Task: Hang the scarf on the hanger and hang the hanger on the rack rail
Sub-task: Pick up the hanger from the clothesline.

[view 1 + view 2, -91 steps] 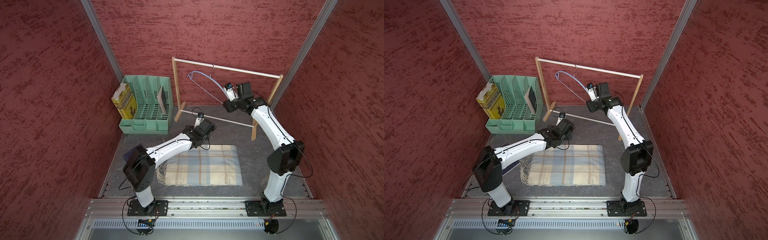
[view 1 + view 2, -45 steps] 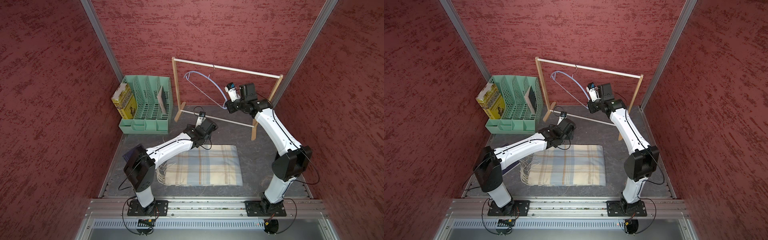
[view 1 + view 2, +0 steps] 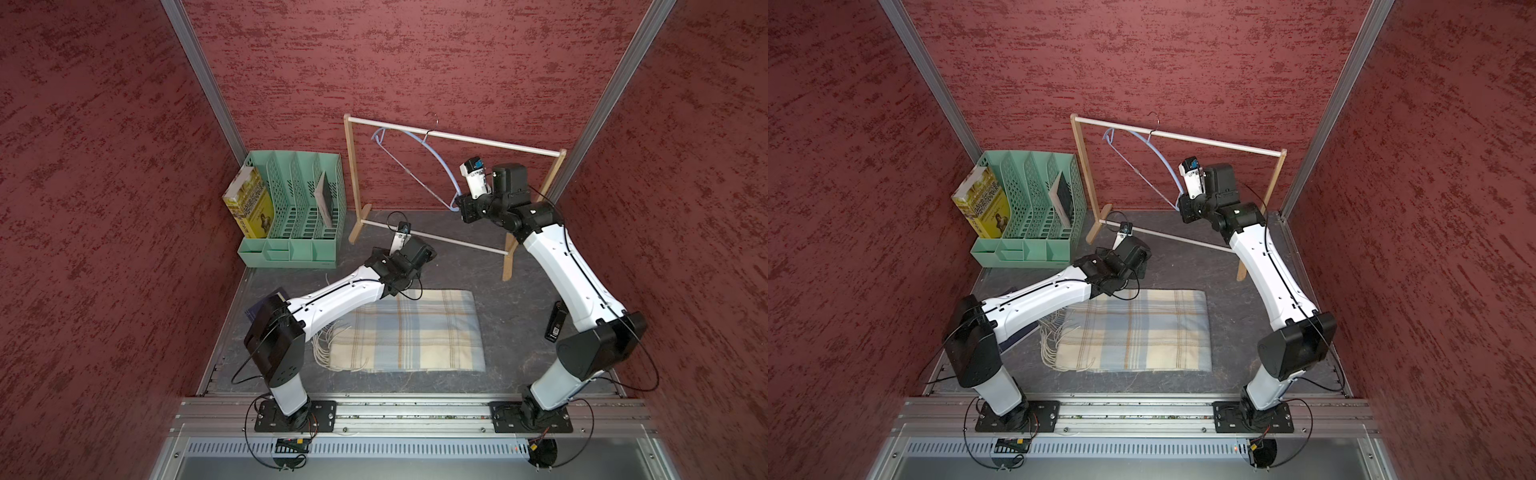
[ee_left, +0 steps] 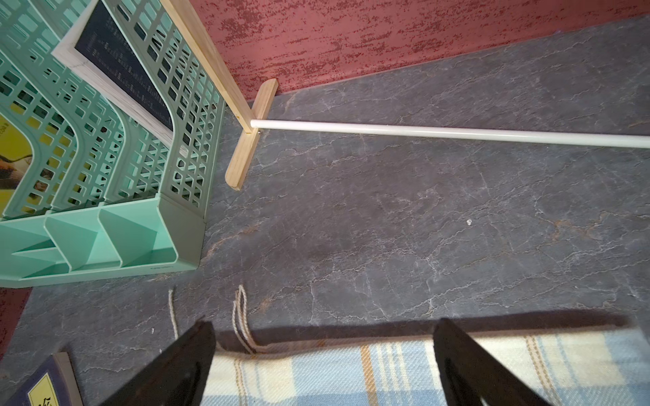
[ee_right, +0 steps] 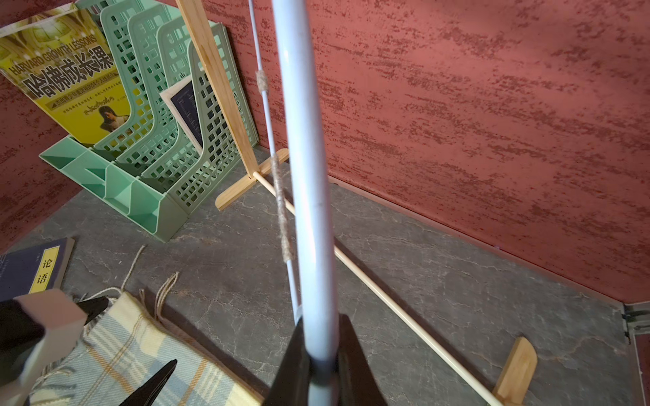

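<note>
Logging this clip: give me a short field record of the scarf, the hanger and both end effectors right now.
scarf: lying folded flat, not held
hanger: hooked on the rack rod, tilted, lower end gripped
right end effector: shut on the hanger
left end effector: open, over the scarf's edge
task state: scarf not yet hung

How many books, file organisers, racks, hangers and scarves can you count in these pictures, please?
Books: 3 (yellow book, dark book, blue book)
File organiser: 1
Rack: 1
Hanger: 1
Scarf: 1
Total: 7
</note>
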`<state>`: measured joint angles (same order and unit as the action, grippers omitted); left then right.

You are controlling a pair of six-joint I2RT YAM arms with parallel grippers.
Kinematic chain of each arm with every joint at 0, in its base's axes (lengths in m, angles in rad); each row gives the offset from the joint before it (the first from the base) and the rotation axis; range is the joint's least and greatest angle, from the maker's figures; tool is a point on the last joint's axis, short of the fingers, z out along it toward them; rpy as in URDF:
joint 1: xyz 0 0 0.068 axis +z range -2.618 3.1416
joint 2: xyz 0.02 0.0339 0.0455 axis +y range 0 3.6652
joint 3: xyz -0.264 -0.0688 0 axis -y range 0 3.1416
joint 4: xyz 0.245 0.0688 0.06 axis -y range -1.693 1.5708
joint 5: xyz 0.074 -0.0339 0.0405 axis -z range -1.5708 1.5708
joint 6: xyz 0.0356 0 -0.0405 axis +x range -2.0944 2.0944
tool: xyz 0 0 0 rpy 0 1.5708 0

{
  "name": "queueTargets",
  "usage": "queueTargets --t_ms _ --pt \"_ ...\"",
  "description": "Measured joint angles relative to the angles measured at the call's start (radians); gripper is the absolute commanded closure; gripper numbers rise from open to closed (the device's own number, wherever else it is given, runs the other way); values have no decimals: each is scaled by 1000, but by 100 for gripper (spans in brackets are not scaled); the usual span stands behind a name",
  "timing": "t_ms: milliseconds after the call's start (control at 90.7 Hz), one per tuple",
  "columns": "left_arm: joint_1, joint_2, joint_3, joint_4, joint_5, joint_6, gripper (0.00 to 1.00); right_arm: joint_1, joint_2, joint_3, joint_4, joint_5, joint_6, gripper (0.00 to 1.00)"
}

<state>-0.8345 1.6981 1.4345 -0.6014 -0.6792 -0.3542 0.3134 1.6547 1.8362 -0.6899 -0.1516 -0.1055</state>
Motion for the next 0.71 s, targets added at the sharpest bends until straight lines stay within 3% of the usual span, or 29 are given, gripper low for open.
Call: queueTargets --t_ms 463,595,705 --pt "-75 -124 67 -12 19 45 0 56 -179 -425 129 137 57 100" --pt "-77 -138 123 -22 27 45 0 136 -257 -562 182 245 74 100" --pt "-77 -137 195 -37 32 45 0 263 -338 -683 269 414 77 100"
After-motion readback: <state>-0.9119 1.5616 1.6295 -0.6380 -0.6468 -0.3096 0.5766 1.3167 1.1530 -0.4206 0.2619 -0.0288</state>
